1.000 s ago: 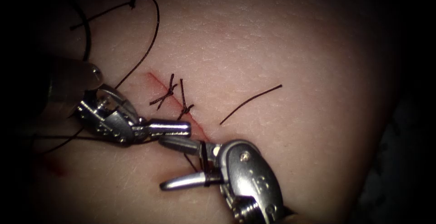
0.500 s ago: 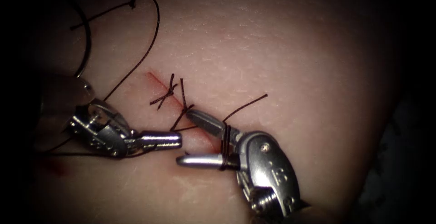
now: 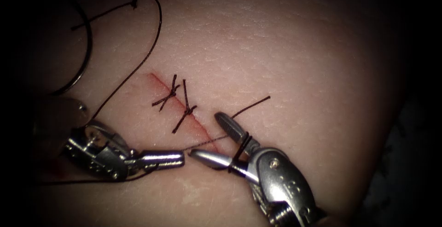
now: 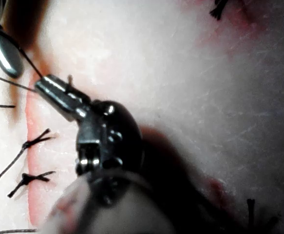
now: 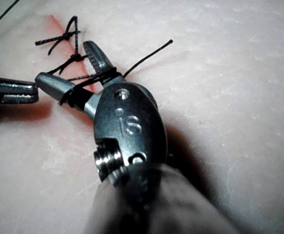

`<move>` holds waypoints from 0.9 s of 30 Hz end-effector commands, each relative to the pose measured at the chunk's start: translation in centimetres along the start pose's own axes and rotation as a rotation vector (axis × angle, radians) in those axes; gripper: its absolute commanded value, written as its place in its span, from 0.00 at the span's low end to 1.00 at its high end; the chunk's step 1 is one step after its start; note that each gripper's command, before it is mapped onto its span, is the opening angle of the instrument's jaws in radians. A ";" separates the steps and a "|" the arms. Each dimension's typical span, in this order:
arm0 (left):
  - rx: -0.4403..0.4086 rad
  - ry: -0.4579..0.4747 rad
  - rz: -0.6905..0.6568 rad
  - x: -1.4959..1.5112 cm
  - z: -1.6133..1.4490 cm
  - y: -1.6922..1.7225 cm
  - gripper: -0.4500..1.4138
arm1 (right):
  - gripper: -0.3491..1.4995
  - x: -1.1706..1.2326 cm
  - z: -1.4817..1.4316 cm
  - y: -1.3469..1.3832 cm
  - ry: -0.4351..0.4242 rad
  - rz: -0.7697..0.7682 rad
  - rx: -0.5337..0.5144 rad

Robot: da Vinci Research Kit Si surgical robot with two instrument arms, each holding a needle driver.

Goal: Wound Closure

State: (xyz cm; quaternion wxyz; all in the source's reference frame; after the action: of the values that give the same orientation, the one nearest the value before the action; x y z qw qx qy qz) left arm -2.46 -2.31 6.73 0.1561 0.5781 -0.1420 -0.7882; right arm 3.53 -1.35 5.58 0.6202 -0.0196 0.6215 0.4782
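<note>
At the far left of the endoscope view, a long dark thread (image 3: 138,66) curves in a wide loop over the pale pink pork-belly tissue (image 3: 299,47) and runs down toward the left arm's small steel needle driver (image 3: 177,158), which lies low on the left side of the cut with its tip pointing right. Its two jaws are pressed together, and a thin strand of the thread leaves their tip and crosses the cut toward the right; in the left wrist view the same tool (image 4: 42,85) shows the strand meeting its tip, so it appears to be gripping the thread. The thin red diagonal cut (image 3: 159,82) runs from upper left to lower right, and two dark knotted stitches (image 3: 172,91) with short cut tails sit across its upper part; a smear of red fluid (image 3: 57,167) marks the tissue beside the left tool's wrist. Just right of the left tool's tip, at the lower end of the cut, the right arm's steel needle driver (image 3: 207,137) stands with its jaws spread apart, one tip pointing up and left, the other pointing left at the left tool. The thread is wound around both jaws near their hinge, also seen in the right wrist view (image 5: 66,66), yet nothing lies clamped between them. On the right side of the cut, a short free thread end (image 3: 253,105) lies on the tissue, rising up and to the right from behind the upper jaw.
</note>
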 end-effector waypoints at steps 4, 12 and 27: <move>0.007 -0.012 -0.006 0.09 0.10 0.15 0.00 | 0.59 -0.08 0.00 -0.03 -0.016 0.054 -0.053; -0.010 -0.051 -0.017 0.30 0.28 0.11 0.00 | 0.59 -0.14 -0.04 -0.03 -0.073 0.159 -0.144; -0.012 -0.078 -0.009 0.26 0.52 -0.12 0.00 | 0.59 -0.35 -0.18 0.20 -0.054 0.307 -0.292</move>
State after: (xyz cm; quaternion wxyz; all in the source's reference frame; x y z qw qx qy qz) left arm -3.03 -2.21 6.54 0.1507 0.5454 -0.1420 -0.8122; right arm 3.26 -1.51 5.86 0.5449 -0.0030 0.5238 0.6547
